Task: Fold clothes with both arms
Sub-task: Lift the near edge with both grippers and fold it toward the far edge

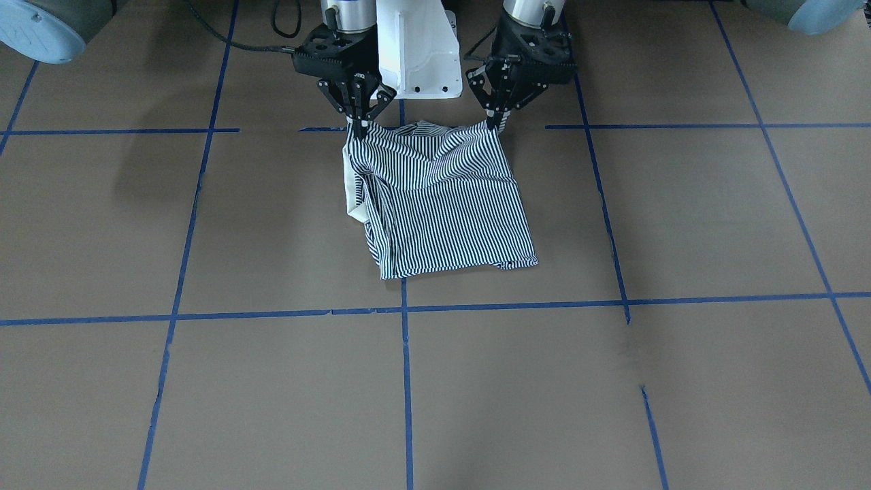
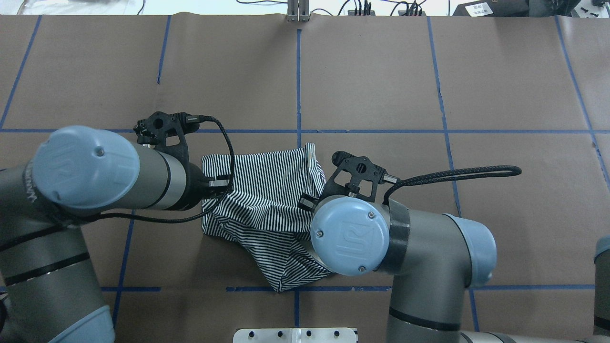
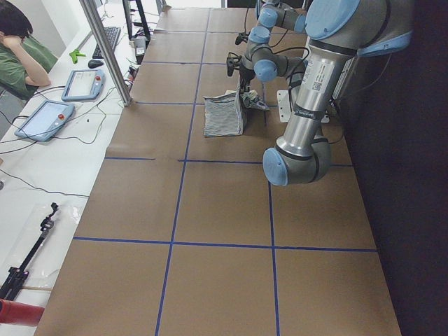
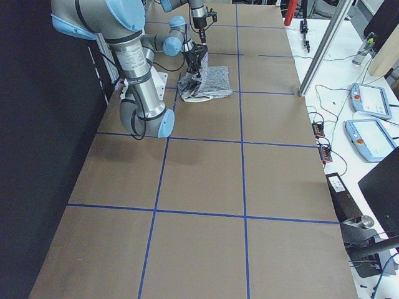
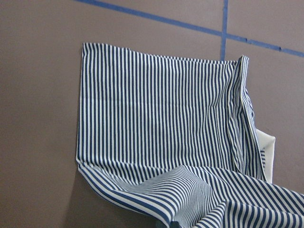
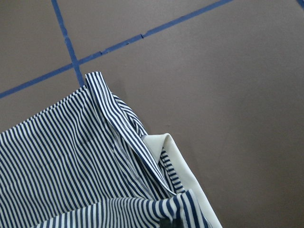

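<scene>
The striped polo shirt point(image 1: 442, 204) lies folded on the brown table, just in front of the robot's base. Its edge nearest the robot is lifted, and the far part lies flat. My left gripper point(image 1: 500, 121) is shut on one raised corner. My right gripper point(image 1: 357, 126) is shut on the other raised corner, beside the cream collar point(image 1: 352, 197). In the overhead view the shirt point(image 2: 262, 190) shows between both wrists, which hide the fingers. The left wrist view shows the flat striped panel point(image 5: 156, 118). The right wrist view shows a folded edge and the collar point(image 6: 175, 156).
The white pedestal base point(image 1: 418, 47) stands right behind the shirt, between the arms. Blue tape lines point(image 1: 405, 381) grid the brown table. Beyond the table's far edge are an operator point(image 3: 17, 42), teach pendants point(image 3: 42, 119) and a metal post point(image 3: 105, 49).
</scene>
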Robot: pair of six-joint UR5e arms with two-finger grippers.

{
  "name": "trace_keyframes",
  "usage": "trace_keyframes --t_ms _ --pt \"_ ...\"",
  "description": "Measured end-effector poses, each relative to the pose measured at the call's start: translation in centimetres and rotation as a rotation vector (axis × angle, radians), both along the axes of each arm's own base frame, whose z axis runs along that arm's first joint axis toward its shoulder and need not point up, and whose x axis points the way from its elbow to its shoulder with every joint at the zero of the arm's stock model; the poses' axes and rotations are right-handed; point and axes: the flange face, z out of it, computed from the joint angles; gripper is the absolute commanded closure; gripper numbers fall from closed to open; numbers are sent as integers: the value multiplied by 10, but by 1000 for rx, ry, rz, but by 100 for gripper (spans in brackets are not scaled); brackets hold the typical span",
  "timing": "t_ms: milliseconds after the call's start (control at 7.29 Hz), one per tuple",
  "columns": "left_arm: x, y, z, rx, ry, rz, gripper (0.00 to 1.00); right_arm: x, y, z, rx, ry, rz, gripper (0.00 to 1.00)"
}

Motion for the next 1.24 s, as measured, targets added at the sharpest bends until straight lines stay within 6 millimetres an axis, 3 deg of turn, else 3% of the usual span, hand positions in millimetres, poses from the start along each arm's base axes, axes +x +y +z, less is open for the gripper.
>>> trace_keyframes --t_ms 549,961,1098,1235 --pt "34 -107 55 35 -71 -72 100 -59 -111 9 12 6 78 100" --pt "64 -145 91 29 -118 -74 100 -90 -169 40 14 27 107 100" --pt "76 -154 97 21 -131 -73 100 -94 -178 49 15 35 111 63" --pt "82 -159 101 18 -137 -72 1 -95 -182 54 16 41 110 1"
